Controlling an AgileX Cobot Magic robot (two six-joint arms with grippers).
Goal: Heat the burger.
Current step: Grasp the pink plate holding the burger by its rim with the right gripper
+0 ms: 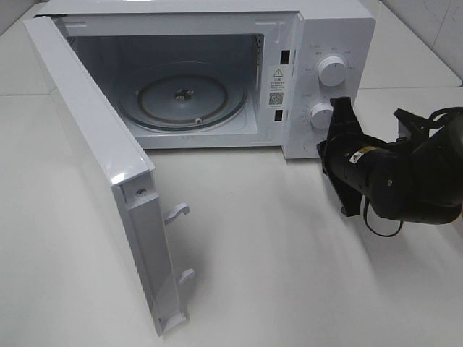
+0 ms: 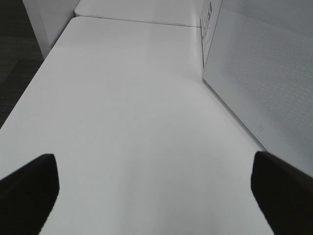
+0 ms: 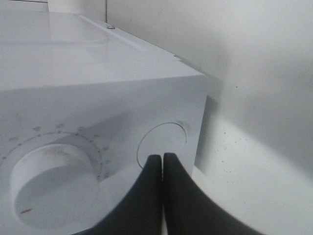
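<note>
White microwave [image 1: 286, 43] (door [image 1: 94, 144] wide open) on white table [image 1: 289, 275]

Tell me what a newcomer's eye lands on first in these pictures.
The boxy white microwave oven at the back of the table dominates. Its white door is swung wide to the left, and nothing sits on its round glass turntable. On the right, the black right hand is shut, its tips at the round white button beside a white control dial.
</note>
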